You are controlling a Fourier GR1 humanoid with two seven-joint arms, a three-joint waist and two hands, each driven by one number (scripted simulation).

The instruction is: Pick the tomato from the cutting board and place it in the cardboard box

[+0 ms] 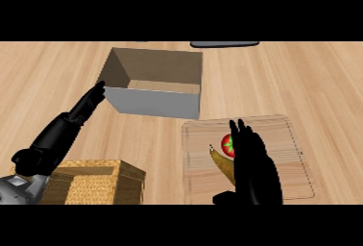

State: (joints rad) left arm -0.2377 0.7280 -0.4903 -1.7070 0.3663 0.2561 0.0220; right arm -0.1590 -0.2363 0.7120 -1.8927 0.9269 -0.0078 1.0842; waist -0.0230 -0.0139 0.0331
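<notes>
Two hands are in view, and only the right hand [254, 166] is busy with the task: it is over the cutting board [284, 129], with its fingers [241, 132] straight and close together, pointing away from the robot. The tomato [227, 143] lies on the board just to the left of these fingers, touching them or nearly so, and half hidden behind them; nothing is pinched yet. A yellowish thing, maybe a banana [221, 166], lies also on the board, below the tomato and at the left of the palm. I judge that the step in hand is the approach to the grasp, so the picking is not yet done. The next move calls for opening the thumb from the fingers and curling them around the tomato, then lifting it and carrying it up and to the left, to the cardboard box [152, 103], which stands open well beyond the fingertips. The left hand [90, 103] has straight fingers whose tips reach the left wall of the box. A wicker basket [92, 185] stands on the worktop [297, 77] near the left forearm.
</notes>
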